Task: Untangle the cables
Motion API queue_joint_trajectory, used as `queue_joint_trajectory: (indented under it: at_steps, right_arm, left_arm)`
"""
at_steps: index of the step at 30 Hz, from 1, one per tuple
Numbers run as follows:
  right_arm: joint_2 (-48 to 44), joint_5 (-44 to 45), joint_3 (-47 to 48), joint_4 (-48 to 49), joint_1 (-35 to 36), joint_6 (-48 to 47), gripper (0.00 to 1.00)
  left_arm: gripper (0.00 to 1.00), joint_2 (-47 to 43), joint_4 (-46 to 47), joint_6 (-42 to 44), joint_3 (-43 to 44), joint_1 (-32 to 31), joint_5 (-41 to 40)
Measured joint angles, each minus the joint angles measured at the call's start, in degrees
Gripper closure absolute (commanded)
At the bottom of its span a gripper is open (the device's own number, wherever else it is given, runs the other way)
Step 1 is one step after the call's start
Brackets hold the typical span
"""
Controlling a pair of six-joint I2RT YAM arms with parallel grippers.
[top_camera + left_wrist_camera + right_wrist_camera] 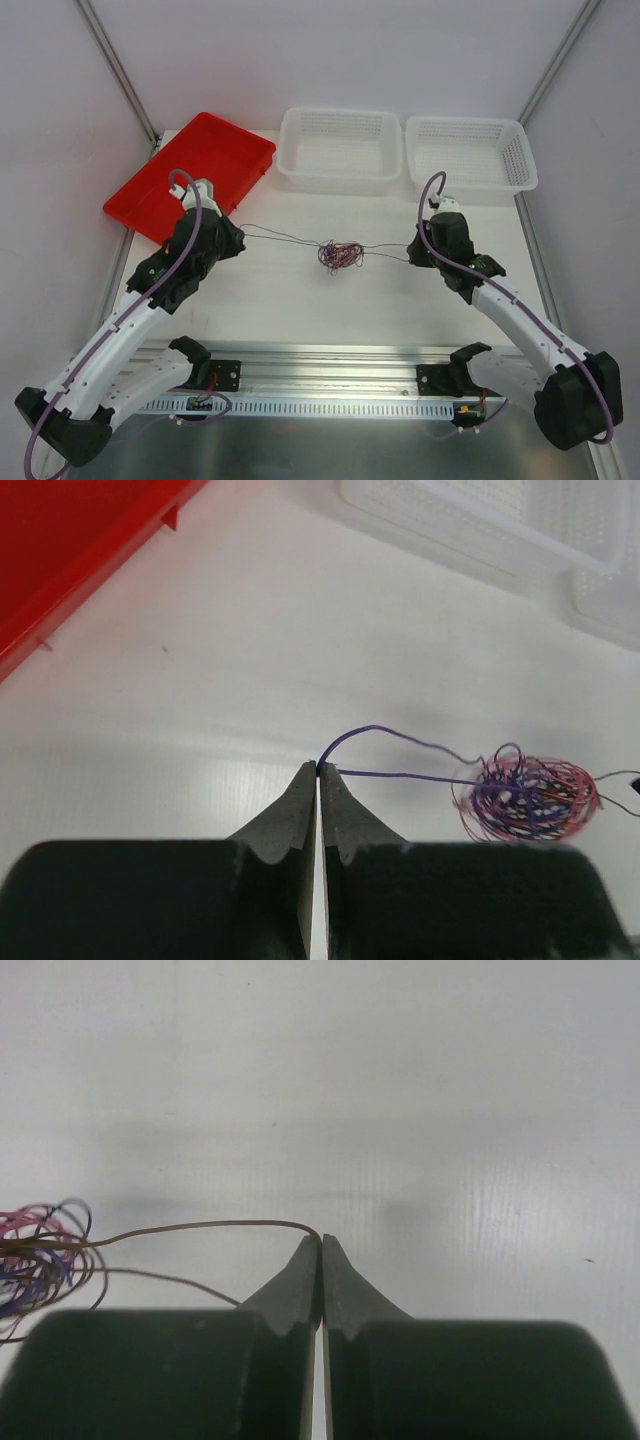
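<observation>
- See cables (338, 255) bunched in a loose knot mid-worktop (300, 310), well clear of every edge.
- Pinched at the very tips of the left gripper (318, 769), fully closed: a purple strand (400, 774), leading off to the knot.
- Pinched likewise by the right gripper (321, 1241), also closed: a dark strand (200, 1225), arching back to the knot.
- Probably near weightless, limp and hair-thin; likely to slip out of a pinch, and to snag or cinch under a hard pull.
- Best taken at free ends or outer loops, not the knot's core; pull gently toward left and right edges.
</observation>
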Motion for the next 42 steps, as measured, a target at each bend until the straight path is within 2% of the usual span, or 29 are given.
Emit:
queue_joint_trajectory:
  at_steps: [9,17,29,33,39,42]
  right_arm:
    - [-8.6,0.2,0.3,-8.8,-7.5,-2.0,0.99]
    - [-13.2,-0.9,2.5,-15.8,-15.3,-3.1,0.99]
    - [-18.1,-2.4,15.5,-24.3,-17.7,-4.0,0.99]
    - [-18.2,-2.3,20.9,-26.2,-18.6,-4.5,0.99]
    - [-16.0,-4.8,30.7,-28.6,-19.1,-4.7,0.99]
    - [-14.8,-7.8,33.7,-28.6,-19.1,-4.7,0.99]
  left_arm:
    - [1.0,-2.5,-7.6,-2.3,-5.5,5.8,-3.8]
    - [1.0,-4.1,-12.1,-2.0,-5.9,10.8,-7.0]
    - [1.0,-3.9,-16.2,-0.3,-5.8,14.7,-12.5]
    - [1.0,-2.2,-17.9,1.7,-2.1,17.4,-13.3]
    - [1.0,1.1,-17.3,4.8,7.7,17.7,-12.5]
    - [1.0,2.1,-16.8,5.8,8.4,17.7,-10.9]
